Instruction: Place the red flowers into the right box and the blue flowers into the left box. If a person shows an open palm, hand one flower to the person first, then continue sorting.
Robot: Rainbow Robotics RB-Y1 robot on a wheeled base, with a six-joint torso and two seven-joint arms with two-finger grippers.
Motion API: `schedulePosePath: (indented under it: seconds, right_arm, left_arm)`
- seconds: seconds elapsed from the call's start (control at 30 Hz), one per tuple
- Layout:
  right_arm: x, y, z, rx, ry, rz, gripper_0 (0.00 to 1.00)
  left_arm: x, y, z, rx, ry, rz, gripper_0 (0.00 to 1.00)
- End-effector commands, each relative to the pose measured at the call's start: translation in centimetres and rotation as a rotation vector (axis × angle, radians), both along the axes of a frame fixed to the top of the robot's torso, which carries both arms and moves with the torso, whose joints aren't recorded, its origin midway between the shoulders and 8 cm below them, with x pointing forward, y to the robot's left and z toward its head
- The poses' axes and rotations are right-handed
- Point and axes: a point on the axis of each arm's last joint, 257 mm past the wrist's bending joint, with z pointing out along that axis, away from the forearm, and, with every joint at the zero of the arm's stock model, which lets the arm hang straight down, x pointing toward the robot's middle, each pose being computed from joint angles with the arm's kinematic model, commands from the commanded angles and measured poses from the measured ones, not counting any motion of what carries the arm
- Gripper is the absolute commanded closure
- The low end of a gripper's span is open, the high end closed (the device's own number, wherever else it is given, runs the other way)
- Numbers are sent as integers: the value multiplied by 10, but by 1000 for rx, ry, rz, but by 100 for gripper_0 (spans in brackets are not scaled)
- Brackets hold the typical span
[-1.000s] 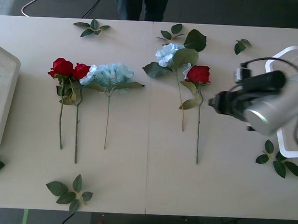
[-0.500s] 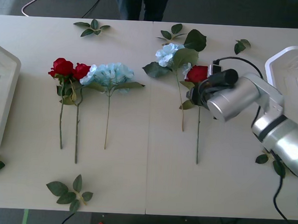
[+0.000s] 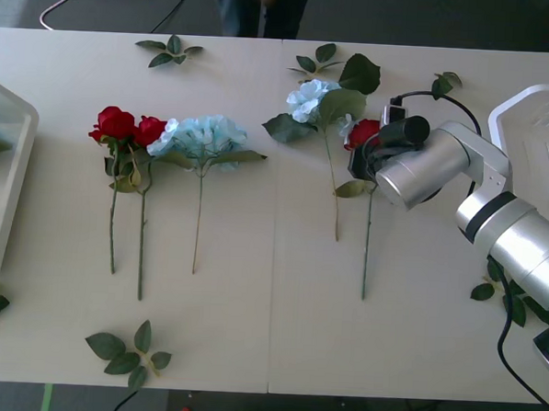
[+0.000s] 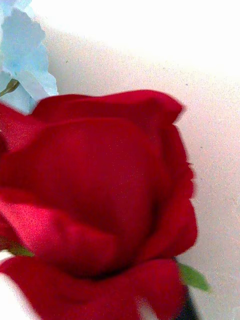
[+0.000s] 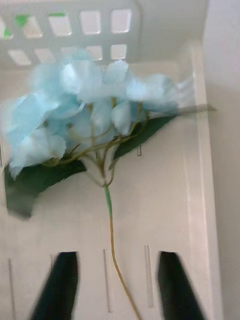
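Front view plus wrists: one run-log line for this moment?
right gripper: at red rose head | left gripper: open over blue hydrangea in white plastic box | open palm: none

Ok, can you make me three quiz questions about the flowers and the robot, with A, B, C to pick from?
1. Where is the right gripper?
A. at the lone red rose
B. over the right box
C. by the two roses

2. How many red roses lie on the table?
A. one
B. three
C. five

3. What lies in the left box?
A. a red rose
B. a blue flower
C. a loose leaf only

Answers: 1 A, the arm reaches to that rose. 2 B, a pair at left, one at right. 3 B, the left wrist view shows it under the open left gripper.
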Motion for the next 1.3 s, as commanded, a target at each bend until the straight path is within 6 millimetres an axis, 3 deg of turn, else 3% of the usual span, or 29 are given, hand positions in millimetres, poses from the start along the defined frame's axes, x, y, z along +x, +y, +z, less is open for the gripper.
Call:
schedulePosePath:
  seconds: [0.03, 0.3, 0.53, 0.7, 0.83, 1.03, 1.3]
  right_arm:
    - [4, 27, 17, 39, -35, 26, 100]
    - [-12, 23, 29, 33, -41, 56, 100]
    - [-39, 13, 75, 76, -146, 114, 100]
    - [-58, 8, 137, 102, -301, 180, 100]
    - [-71, 15, 201, 140, -502, 260, 100]
    - [-88, 50, 299, 154, -847, 416, 100]
    - [-108, 103, 396, 136, -1140, 539, 100]
  left_arm:
    - [-4, 37, 35, 78, -50, 17, 0]
    - [0, 36, 42, 59, -73, 23, 0]
    - [2, 36, 47, 60, -84, 22, 0]
    - [2, 36, 47, 60, -84, 22, 0]
    - [2, 36, 47, 60, -84, 22, 0]
    - [2, 36, 47, 60, -84, 22, 0]
    - [2, 36, 47, 60, -84, 22, 0]
